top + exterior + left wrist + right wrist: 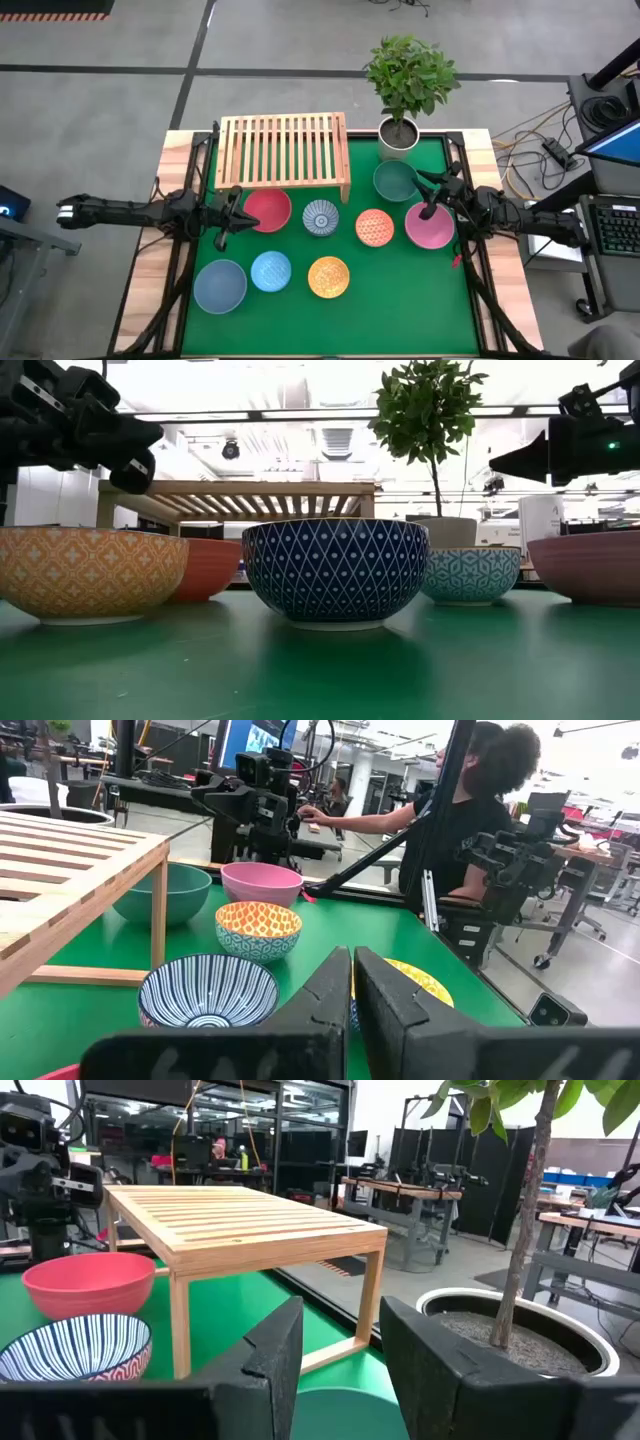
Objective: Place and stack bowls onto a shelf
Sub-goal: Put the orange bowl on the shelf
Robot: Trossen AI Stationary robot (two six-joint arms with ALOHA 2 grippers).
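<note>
Centrally, eight small round bowls, none stacked, sit on the green tabletop (400,300) before the empty light-wood slatted shelf (284,148). Left pincer (222,238), pressed together, hovers beside the red bowl (267,210); right pincer (432,205), spread, hangs between teal bowl (394,180) and pink bowl (429,226).

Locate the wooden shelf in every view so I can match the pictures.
High view: shelf at the table's back, left of the plant pot.
Low view: shelf behind the bowls, centre-left.
Left wrist view: shelf at the left edge.
Right wrist view: shelf in the middle.
Shared landmark: the red bowl beside its front.
</note>
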